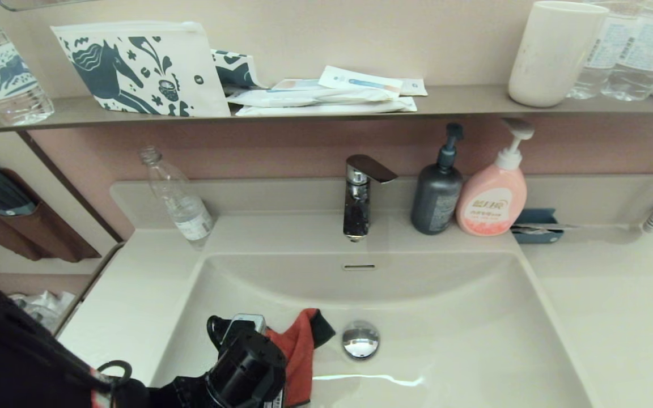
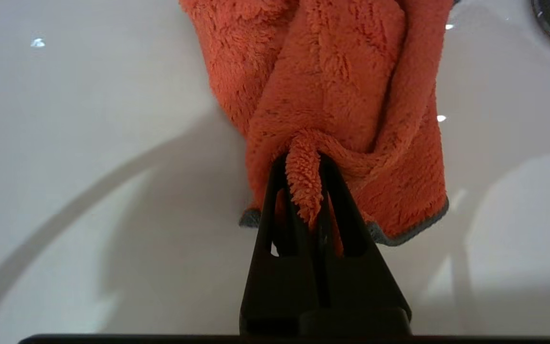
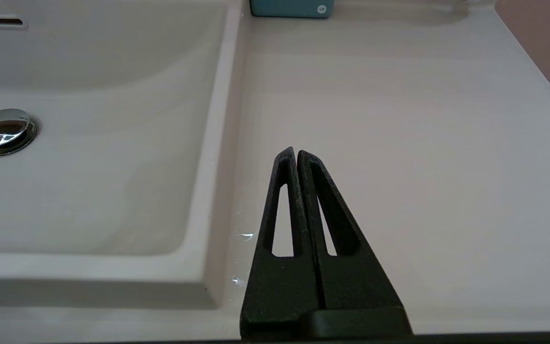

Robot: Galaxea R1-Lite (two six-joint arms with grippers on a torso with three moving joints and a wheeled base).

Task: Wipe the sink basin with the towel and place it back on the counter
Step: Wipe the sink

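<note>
The orange-red towel (image 1: pixel 301 345) (image 2: pixel 342 95) with grey edge trim lies bunched on the floor of the off-white sink basin (image 1: pixel 445 340) (image 2: pixel 65 143), just left of the chrome drain stopper (image 1: pixel 360 339). My left gripper (image 2: pixel 303 160) is down in the basin and shut on a fold of the towel. In the head view my left wrist (image 1: pixel 244 368) hides its fingers. My right gripper (image 3: pixel 296 152) is shut and empty, hovering over the counter (image 3: pixel 399 119) to the right of the basin (image 3: pixel 89 191), out of the head view.
A chrome faucet (image 1: pixel 360 192) stands behind the basin. A dark pump bottle (image 1: pixel 437 195), a pink pump bottle (image 1: pixel 492 198) and a blue holder (image 1: pixel 536 224) stand at the back right. A clear bottle (image 1: pixel 179 198) leans at the back left. The wall shelf holds a patterned pouch (image 1: pixel 139 68) and a cup (image 1: pixel 553 51).
</note>
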